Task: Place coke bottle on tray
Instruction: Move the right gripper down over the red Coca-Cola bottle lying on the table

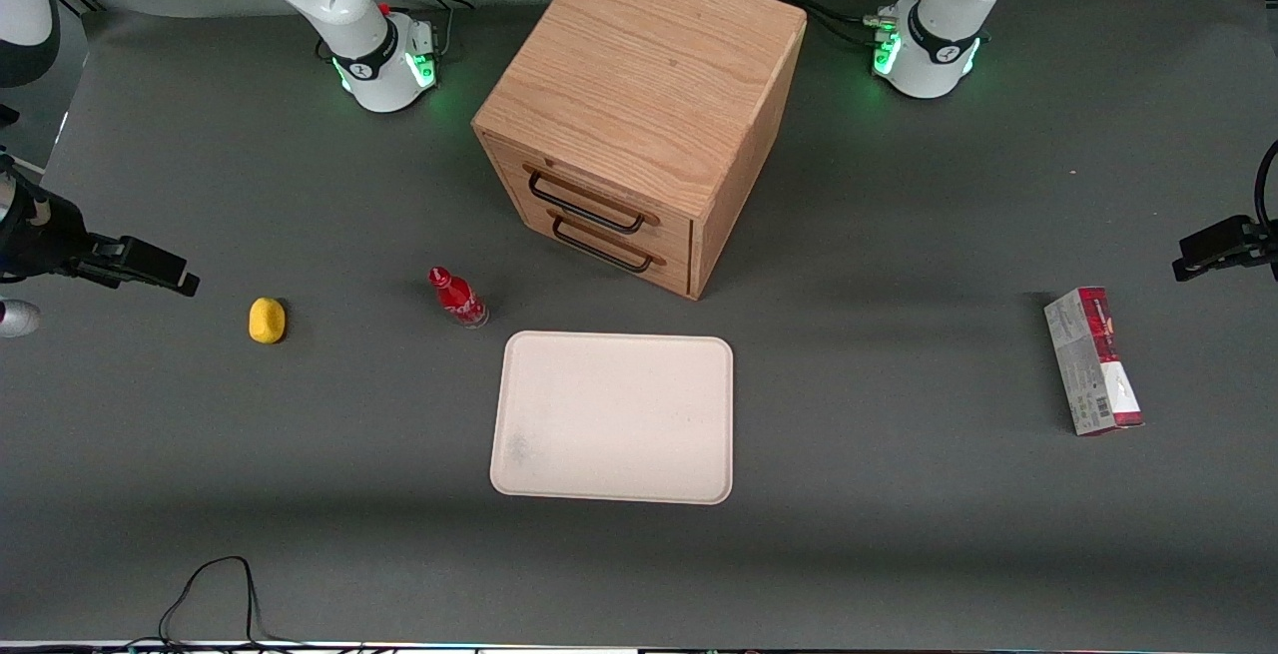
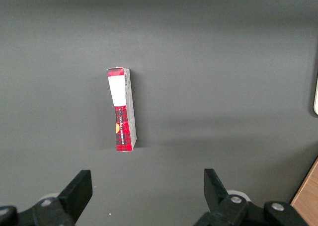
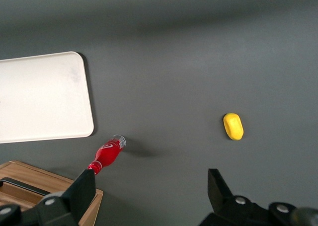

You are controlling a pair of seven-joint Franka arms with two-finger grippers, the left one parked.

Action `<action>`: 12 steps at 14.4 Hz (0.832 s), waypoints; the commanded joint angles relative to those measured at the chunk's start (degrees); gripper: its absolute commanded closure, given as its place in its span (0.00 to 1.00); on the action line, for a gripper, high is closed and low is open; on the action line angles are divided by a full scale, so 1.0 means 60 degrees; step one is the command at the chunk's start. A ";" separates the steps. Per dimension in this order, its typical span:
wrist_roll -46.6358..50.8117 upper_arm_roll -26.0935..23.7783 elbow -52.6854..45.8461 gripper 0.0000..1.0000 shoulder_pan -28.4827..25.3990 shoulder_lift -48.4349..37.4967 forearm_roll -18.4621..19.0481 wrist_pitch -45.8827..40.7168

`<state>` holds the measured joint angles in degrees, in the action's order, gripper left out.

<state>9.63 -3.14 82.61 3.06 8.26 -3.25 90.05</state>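
The coke bottle (image 1: 459, 298) is a small red bottle with a red cap, standing upright on the grey table just off the tray's corner and in front of the drawers. It also shows in the right wrist view (image 3: 108, 154). The tray (image 1: 614, 417) is a large cream-white rectangle, nearer the front camera than the bottle; its corner shows in the right wrist view (image 3: 44, 94). My right gripper (image 1: 185, 282) hangs high above the working arm's end of the table. It is open and empty (image 3: 149, 196).
A wooden two-drawer cabinet (image 1: 639, 115) stands farther from the camera than the tray. A yellow lump (image 1: 267, 321) lies beside the bottle, toward the working arm's end (image 3: 233, 126). A red-and-grey carton (image 1: 1093, 359) lies toward the parked arm's end (image 2: 122, 109).
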 commanded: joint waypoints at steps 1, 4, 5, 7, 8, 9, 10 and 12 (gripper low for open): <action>-0.0228 0.0099 0.0440 0.00 -0.0057 -0.0277 0.0217 0.0124; -0.0054 0.0011 0.0615 0.00 -0.0100 -0.0146 0.0030 0.0516; 0.0121 -0.0105 0.0848 0.00 -0.0173 -0.0102 -0.0218 0.0940; 0.1347 -0.1199 0.1390 0.00 -0.0188 0.0117 -0.0338 0.2168; 0.1861 -0.1771 0.1421 0.00 -0.0188 0.0408 -0.0192 0.2624; 0.2127 -0.2240 0.1422 0.00 -0.0188 0.0730 0.0273 0.2759; 0.2203 -0.2579 0.1436 0.00 -0.0188 0.1009 0.0655 0.2790; 0.2232 -0.2845 0.1538 0.00 -0.0217 0.1537 0.0776 0.3125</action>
<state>22.34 -19.12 91.94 1.28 14.47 0.04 106.74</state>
